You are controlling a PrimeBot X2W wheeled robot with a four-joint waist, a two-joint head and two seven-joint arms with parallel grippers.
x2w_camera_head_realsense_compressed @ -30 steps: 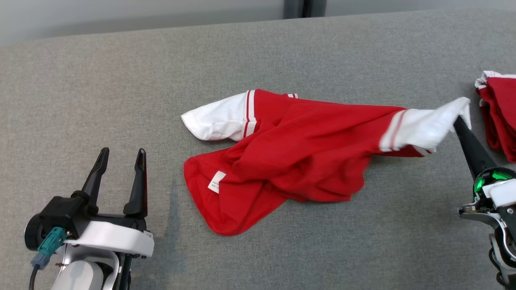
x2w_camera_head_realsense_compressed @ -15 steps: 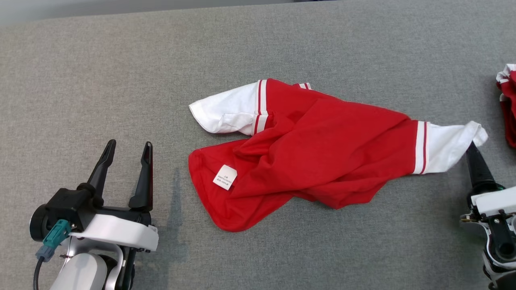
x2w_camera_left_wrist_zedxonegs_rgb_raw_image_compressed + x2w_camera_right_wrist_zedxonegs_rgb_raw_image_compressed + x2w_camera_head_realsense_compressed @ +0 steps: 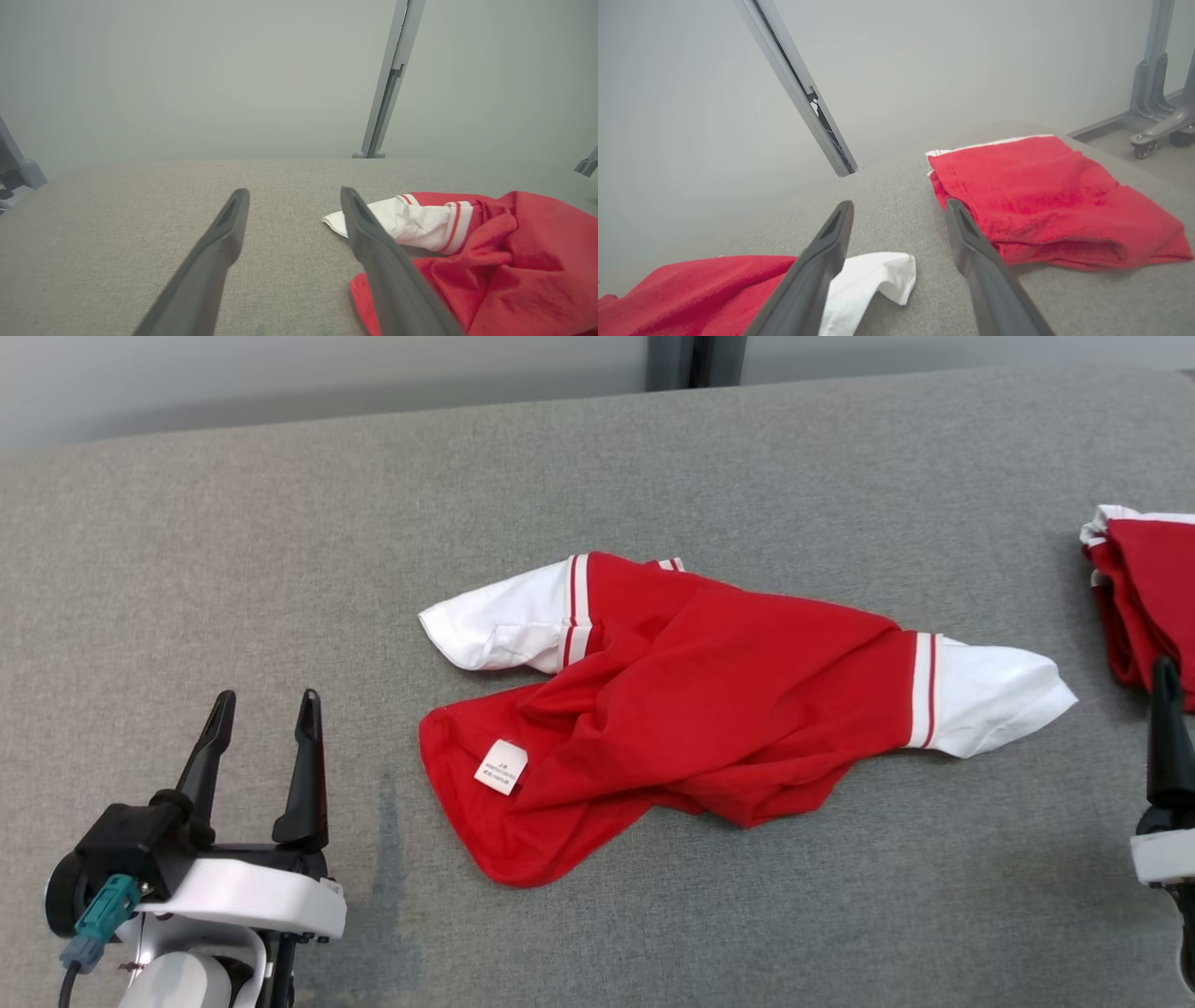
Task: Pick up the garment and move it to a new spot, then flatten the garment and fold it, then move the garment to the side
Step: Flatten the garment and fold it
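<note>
right pincer (image 3: 899,205) has just let go of the white sleeve (image 3: 990,700) and stands wide and empty near it. left pincer (image 3: 266,700) is wide too, holding nothing. i see the garment (image 3: 709,691) lying crumpled mid tabletop (image 3: 280,523). i reckon the move is done, so flattening comes next.

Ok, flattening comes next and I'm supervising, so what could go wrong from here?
The garment lies bunched, its hem turned over with the label showing; a pinch may catch several layers and drag creases along. The right gripper, open, sits between the garment's white sleeve and a second folded red garment; reaching in, it might snag the wrong one.
</note>
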